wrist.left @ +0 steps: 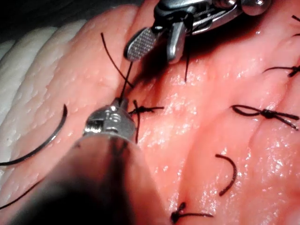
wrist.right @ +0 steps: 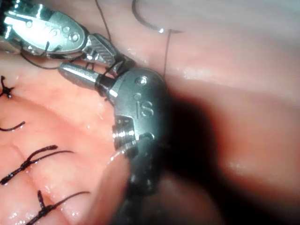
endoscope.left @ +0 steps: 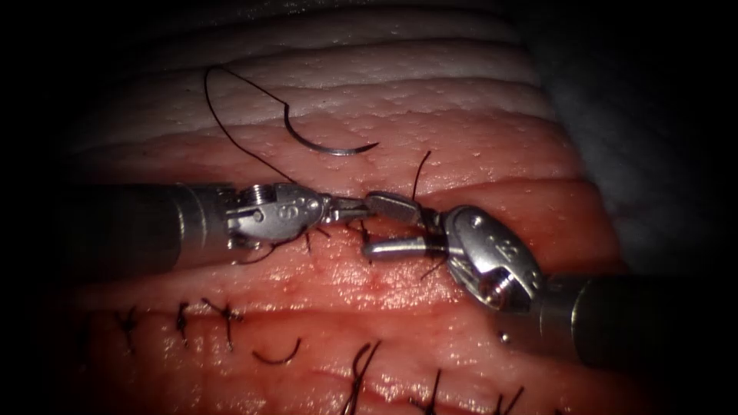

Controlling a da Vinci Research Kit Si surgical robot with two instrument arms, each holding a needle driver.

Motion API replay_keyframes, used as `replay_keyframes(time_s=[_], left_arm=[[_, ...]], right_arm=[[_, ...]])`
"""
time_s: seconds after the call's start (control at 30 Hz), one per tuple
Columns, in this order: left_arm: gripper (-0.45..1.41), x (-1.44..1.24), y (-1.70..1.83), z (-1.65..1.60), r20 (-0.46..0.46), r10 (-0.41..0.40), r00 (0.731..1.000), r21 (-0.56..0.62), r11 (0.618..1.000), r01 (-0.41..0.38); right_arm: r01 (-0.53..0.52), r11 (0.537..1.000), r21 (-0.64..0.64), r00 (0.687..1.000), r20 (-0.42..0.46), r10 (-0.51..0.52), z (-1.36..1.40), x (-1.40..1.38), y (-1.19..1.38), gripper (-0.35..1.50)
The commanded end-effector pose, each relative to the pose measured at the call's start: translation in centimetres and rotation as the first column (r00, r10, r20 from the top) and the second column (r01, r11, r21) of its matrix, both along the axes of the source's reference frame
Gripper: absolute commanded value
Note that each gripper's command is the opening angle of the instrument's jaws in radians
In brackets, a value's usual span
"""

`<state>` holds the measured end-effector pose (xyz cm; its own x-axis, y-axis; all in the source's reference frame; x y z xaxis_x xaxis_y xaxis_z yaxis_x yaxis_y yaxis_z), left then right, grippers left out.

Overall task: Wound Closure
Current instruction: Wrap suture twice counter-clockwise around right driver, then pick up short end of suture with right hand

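The curved needle (endoscope.left: 330, 144) lies free on the tissue (endoscope.left: 430, 131), beyond the cut and above both tools, not in the tissue and held by neither tool. Its thread (endoscope.left: 223, 127) loops up to the left and comes back down toward the left tool. My left tool (endoscope.left: 355, 207) reaches in from the left, jaws shut on the thread (wrist.left: 124, 84) just above a tied knot (wrist.left: 140, 110). My right tool (endoscope.left: 369, 224) faces it tip to tip with its jaws open, nothing gripped between them. A short thread end (endoscope.left: 419, 173) stands up beside the right tool's upper jaw.
Several finished stitches (endoscope.left: 223, 311) run along a second cut nearer the camera, with more knots (wrist.left: 265, 112) beside them. A loose curved piece of cut thread (endoscope.left: 277, 357) lies on the tissue there. Dark cloth (endoscope.left: 646, 138) borders the tissue at the right.
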<state>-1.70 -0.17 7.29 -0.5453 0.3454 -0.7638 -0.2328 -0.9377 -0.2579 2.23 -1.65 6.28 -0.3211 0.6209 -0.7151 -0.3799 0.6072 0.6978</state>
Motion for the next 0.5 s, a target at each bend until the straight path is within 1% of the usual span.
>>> replay_keyframes(time_s=[0.03,0.1,0.13,0.2,0.27,0.37,0.47,0.5], left_arm=[[-0.45,-0.07,-0.02,0.0,-0.004,0.0,1.0,-0.002,1.0,0.0],[-0.45,-0.12,-0.11,-0.1,-0.005,-0.002,1.0,-0.002,1.0,0.002],[-0.45,-0.14,-0.14,-0.14,-0.006,-0.002,1.0,-0.002,1.0,0.002],[-0.45,-0.18,-0.21,-0.22,-0.002,-0.001,1.0,-0.001,1.0,0.001],[-0.45,-0.22,-0.28,-0.27,0.002,0.001,1.0,-0.003,1.0,-0.001],[-0.45,-0.29,-0.38,-0.32,0.004,0.001,1.0,-0.007,1.0,-0.001],[-0.45,-0.37,-0.44,-0.36,0.002,0.001,1.0,-0.008,1.0,-0.001],[-0.45,-0.4,-0.45,-0.37,0.003,0.0,1.0,-0.007,1.0,0.0]], right_arm=[[-0.032,0.999,0.005,0.999,0.032,0.031,0.04,0.03,-0.03,0.51],[-0.073,0.997,0.008,0.994,0.076,0.072,0.03,-0.02,-0.05,0.37],[-0.092,0.996,0.009,0.991,0.097,0.091,0.03,-0.04,-0.05,0.34],[-0.125,0.991,0.037,0.986,0.111,0.12,0.02,-0.1,-0.06,0.24],[-0.15,0.987,0.058,0.982,0.12,0.143,0.03,-0.15,-0.07,0.22],[-0.23,0.966,0.121,0.966,0.149,0.211,0.06,-0.21,-0.11,0.22],[-0.27,0.953,0.136,0.944,0.234,0.234,0.1,-0.23,-0.15,0.21],[-0.276,0.951,0.142,0.937,0.262,0.233,0.12,-0.23,-0.16,0.26]])
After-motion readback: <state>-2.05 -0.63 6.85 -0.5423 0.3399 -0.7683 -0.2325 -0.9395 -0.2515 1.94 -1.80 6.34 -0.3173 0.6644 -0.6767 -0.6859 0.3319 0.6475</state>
